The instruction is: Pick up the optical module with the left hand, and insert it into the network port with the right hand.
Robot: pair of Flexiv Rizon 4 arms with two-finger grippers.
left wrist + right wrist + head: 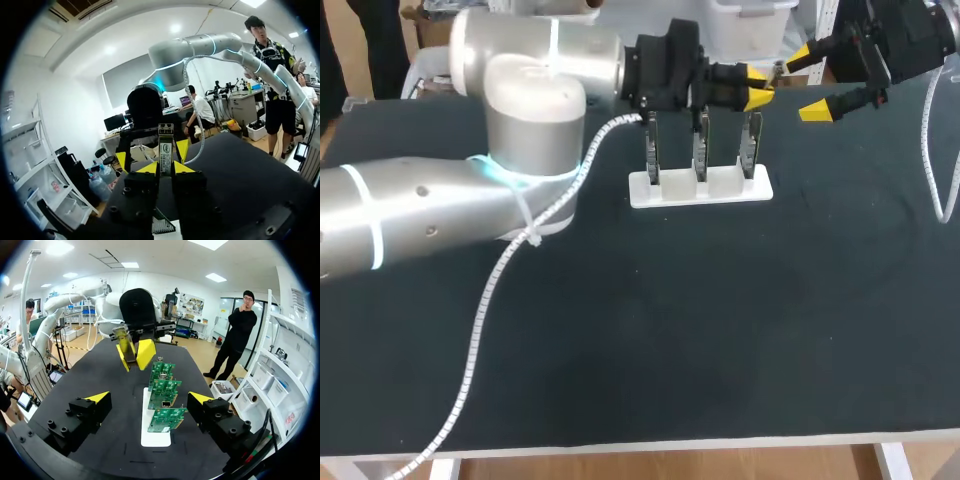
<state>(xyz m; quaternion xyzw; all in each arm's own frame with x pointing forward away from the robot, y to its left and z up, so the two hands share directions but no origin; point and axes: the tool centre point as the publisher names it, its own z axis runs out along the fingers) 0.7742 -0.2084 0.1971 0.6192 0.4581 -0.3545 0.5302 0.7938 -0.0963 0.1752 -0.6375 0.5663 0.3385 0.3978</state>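
Head view: left claw [757,90] above white board stand [700,188], right claw [810,83] just beside it. Left wrist view: left claw [165,167] pinched narrow on the upright optical module [165,150]. Right wrist view: right claw [149,398] wide, empty.

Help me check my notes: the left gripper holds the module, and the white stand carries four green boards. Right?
Not quite. The white stand carries three green boards, not four; the right wrist view shows it. The left gripper does hold the module.
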